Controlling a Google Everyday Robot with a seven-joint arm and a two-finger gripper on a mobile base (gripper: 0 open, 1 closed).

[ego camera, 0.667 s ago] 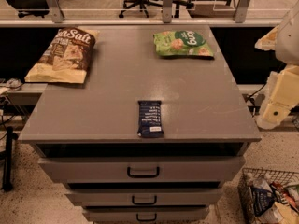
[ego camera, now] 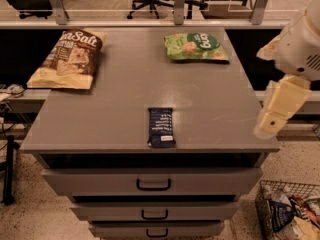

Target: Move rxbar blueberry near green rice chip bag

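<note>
The rxbar blueberry (ego camera: 161,127) is a small dark navy bar with white text. It lies flat near the front edge of the grey cabinet top (ego camera: 125,84), its lighter label end toward the front. The green rice chip bag (ego camera: 196,46) lies flat at the back right of the top. My gripper (ego camera: 274,120) hangs at the right edge of the cabinet top, to the right of the bar and well apart from it. It holds nothing that I can see.
A brown-and-yellow Sea Salt bag (ego camera: 67,58) lies at the back left. The cabinet has several drawers with dark handles (ego camera: 153,185) below. A wire basket of snacks (ego camera: 290,214) stands on the floor at the lower right. Office chairs stand behind a rail.
My arm and gripper have moved left, in toward the cabinet's right edge. The bar and both bags have not moved.
</note>
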